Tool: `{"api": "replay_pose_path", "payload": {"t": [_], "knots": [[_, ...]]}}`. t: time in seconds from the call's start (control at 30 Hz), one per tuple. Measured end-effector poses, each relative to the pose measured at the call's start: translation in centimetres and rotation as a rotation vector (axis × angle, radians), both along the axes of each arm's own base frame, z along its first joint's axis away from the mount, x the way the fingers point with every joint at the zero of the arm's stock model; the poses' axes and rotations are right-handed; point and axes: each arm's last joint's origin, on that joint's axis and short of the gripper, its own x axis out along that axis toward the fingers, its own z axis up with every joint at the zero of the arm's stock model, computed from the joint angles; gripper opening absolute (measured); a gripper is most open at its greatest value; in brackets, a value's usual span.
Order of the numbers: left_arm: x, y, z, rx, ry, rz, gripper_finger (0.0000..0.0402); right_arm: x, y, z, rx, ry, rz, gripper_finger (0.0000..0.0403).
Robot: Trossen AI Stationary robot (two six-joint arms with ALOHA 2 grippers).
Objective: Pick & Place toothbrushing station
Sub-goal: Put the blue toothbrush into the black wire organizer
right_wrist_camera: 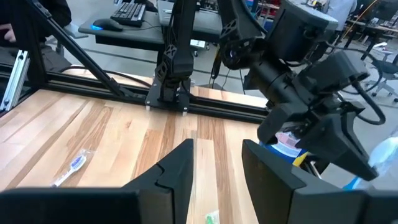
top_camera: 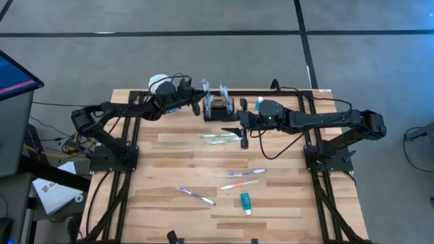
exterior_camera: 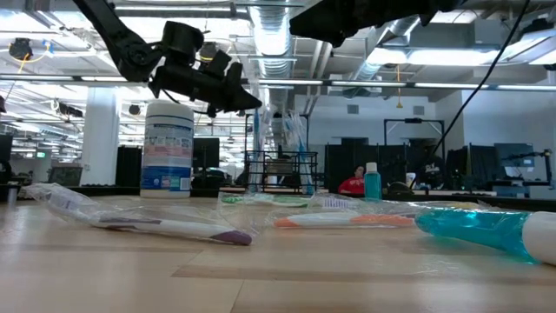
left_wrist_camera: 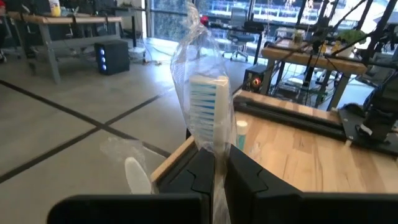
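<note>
The toothbrushing station, a black wire-mesh basket (top_camera: pixel 220 108), stands on the table's far middle (exterior_camera: pixel 280 172), with a plastic-wrapped item (top_camera: pixel 223 90) sticking up from it. Just left of it, my left gripper (top_camera: pixel 197 100) is level and shut on a wrapped toothbrush (left_wrist_camera: pixel 207 102) with blue-and-white bristles. My right gripper (top_camera: pixel 241 133) hovers open to the right of the basket and nearer than it, with nothing between its fingers (right_wrist_camera: pixel 214 168). My left gripper pinches the wrapped toothbrush between its two fingers (left_wrist_camera: pixel 202 171), on the wrapper just below the bristled head (left_wrist_camera: pixel 214 146). The fingers come level from the table's left and lie across the brush. The brush stands upright, head above the fingers and clear of the table.
A white-lidded canister (top_camera: pixel 159 84) stands at the far left, a small blue bottle (top_camera: pixel 260 103) right of the basket. Wrapped toothbrushes lie mid-table: green (top_camera: pixel 220 137), orange (top_camera: pixel 246 174), purple (top_camera: pixel 196 195). A teal toothpaste tube (top_camera: pixel 245 202) lies nearer the front.
</note>
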Motion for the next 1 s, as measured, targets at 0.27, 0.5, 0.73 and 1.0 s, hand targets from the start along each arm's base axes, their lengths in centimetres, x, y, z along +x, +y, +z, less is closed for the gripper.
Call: {"api": "replay_pose_path", "payload": {"t": [0.27, 0.5, 0.73, 1.0], "knots": [[0.0, 0.0, -0.7, -0.033, 0.042, 0.000, 0.0008, 0.0, 0.0, 0.0, 0.000, 0.000, 0.000, 0.0127], [0.0, -0.1, -0.9, -0.054, 0.062, -0.020, 0.0008, 0.0, 0.0, 0.0, 0.000, 0.000, 0.000, 0.0127], [0.3, 0.1, -1.9, -0.079, 0.089, -0.020, 0.0008, 0.0, 0.0, 0.0, 0.000, 0.000, 0.000, 0.0127], [0.9, 0.5, -3.9, -0.104, 0.120, -0.025, 0.0008, 0.0, 0.0, -0.1, 0.001, 0.007, 0.000, 0.0127]]}}
